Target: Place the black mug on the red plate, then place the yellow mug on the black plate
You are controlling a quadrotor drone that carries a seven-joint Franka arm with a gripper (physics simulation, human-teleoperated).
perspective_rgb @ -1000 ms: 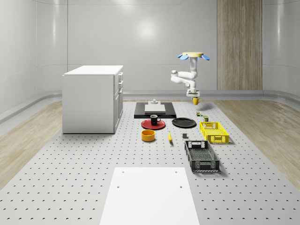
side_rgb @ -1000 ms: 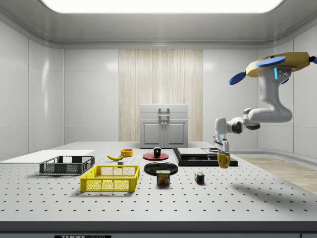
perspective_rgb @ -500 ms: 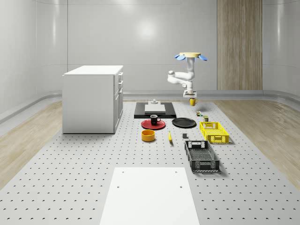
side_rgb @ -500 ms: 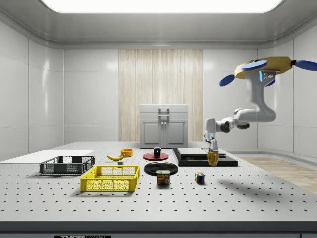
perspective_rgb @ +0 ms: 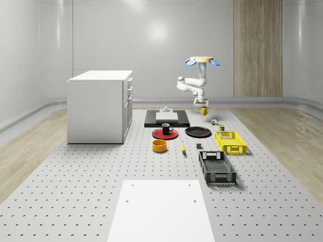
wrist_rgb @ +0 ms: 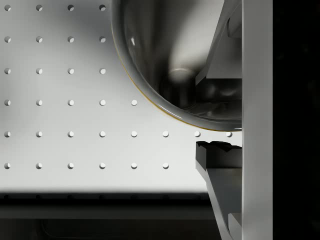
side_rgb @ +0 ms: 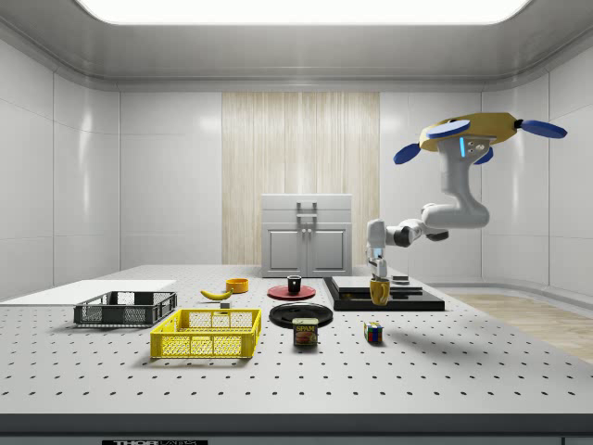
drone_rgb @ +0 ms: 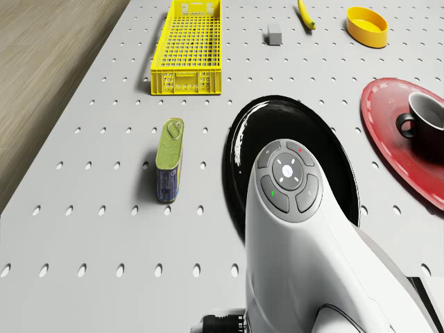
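The drone hovers above the far end of the perforated table, on the whole-scene view's right of the black slab that lies there. Its white arm bends down and toward the side view's left, ending in the gripper, which hangs in the air clear of the table.

The fingers are clamped on the rim of the yellow mug, one inside the cup and one outside, so the mug hangs directly below them and is off the table. In the whole-scene view the yellow mug sits just under the gripper.

The black plate lies on the table below the fingers and nearer the whole-scene camera; nothing rests on it. In the drone view the arm's wrist covers part of the black plate.

Beyond that plate from the fingers, toward the whole-scene view's left, the red plate carries the black mug, standing upright with its handle toward the black plate.

A tin can stands upright on the table beside the black plate, on its far side from the red one. Farther from the fingers are a yellow crate, a black crate, a banana and a yellow bowl.
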